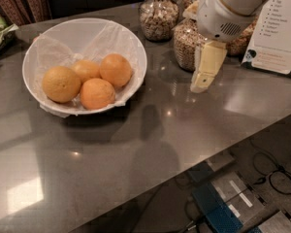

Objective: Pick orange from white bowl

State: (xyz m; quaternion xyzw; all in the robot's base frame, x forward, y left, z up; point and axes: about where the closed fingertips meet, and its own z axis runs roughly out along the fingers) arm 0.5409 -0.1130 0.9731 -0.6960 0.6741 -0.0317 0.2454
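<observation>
The white bowl (pixel 136 52), lined with crinkled white paper, stands on the grey table at the left. It holds several oranges. The deep reddish-orange one (pixel 97 93) lies at the front of the bowl, and a similar one (pixel 115 69) lies behind it to the right. A larger, yellower one (pixel 61 84) lies at the left and a smaller, paler one (pixel 86 69) in the middle. My gripper (pixel 202 85) hangs from the white arm to the right of the bowl. It points down above the table, about a bowl's half-width from the rim, and is empty.
Glass jars of grain (pixel 158 16) stand behind and beside the gripper at the back. A printed white card (pixel 276 33) stands at the far right. A green packet (pixel 0 30) lies at the left edge. The table's front edge runs diagonally at the lower right, with cables on the floor below.
</observation>
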